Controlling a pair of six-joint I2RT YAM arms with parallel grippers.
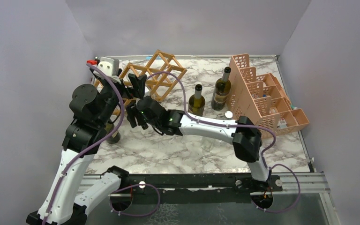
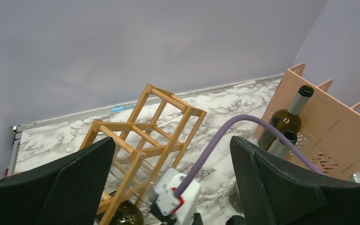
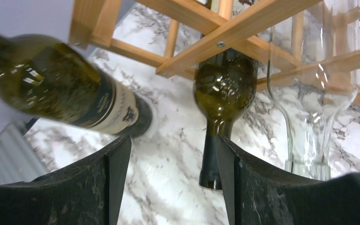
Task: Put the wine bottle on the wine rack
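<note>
Reaching toward nine o'clock, the right end effector (image 1: 134, 117) sits at the wine rack (image 1: 161, 75). Left wrist: the left end effector (image 2: 172, 140) gapes wide, idle. Right wrist: jaws parted around the neck of the wine bottle (image 3: 224, 89), racked at twelve o'clock; a crooked retreat could snag the neck and drag it out.

The label (image 3: 108, 110) on the left green bottle (image 3: 42, 79) is too blurred to read.
</note>
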